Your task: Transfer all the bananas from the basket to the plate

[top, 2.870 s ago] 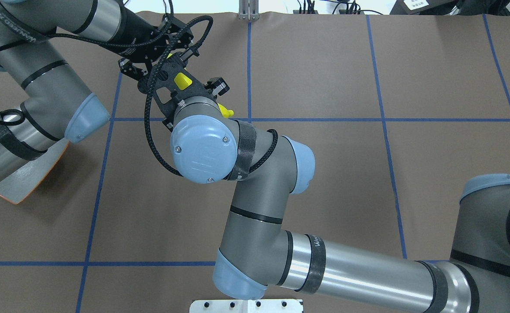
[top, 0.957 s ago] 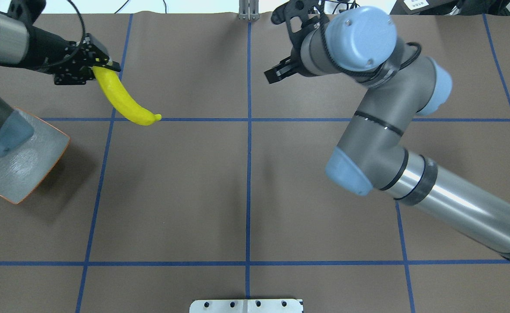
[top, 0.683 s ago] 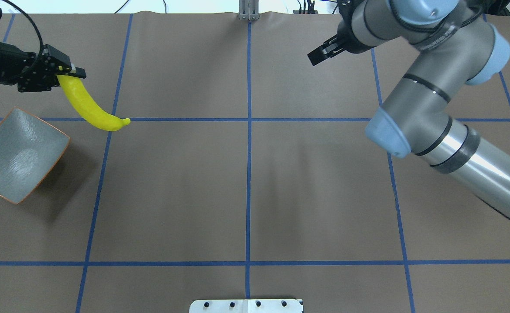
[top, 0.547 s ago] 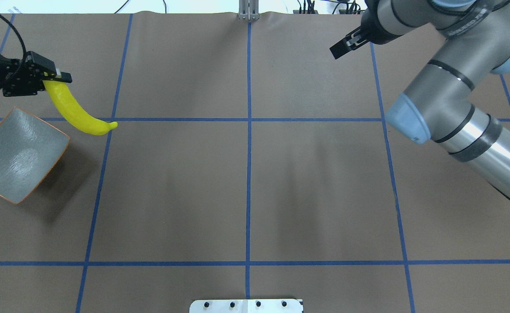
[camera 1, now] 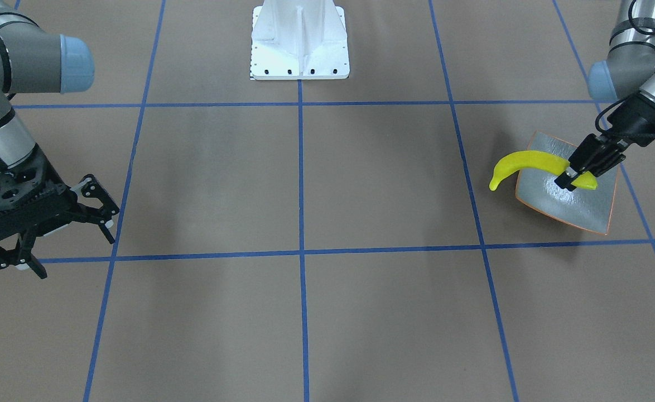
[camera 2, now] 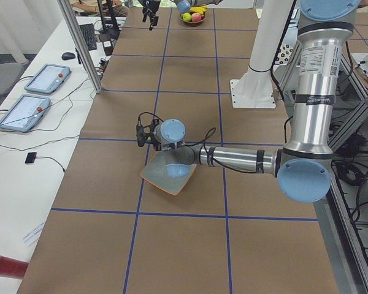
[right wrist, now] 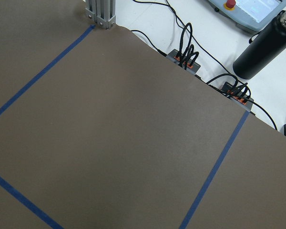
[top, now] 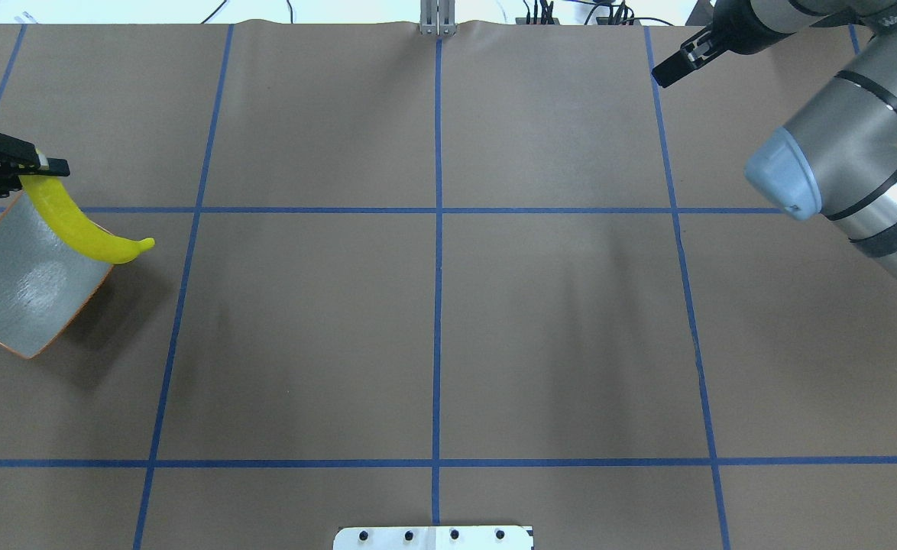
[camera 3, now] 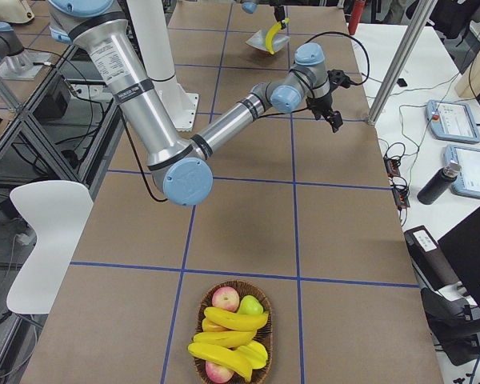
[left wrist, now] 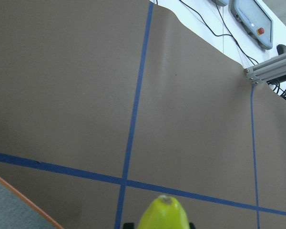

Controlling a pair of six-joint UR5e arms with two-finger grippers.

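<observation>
Gripping banana by one end, left gripper hangs over plate.

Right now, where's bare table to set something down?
Bare: middle squares from the robot base to the far edge. Crowded: left end, plate under the banana in the left end effector; right end, fruit basket and right end effector.

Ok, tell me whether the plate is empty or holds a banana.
Empty. The plate lies bare; the one banana near it is clamped in the left gripper, overhanging the rim.
</observation>
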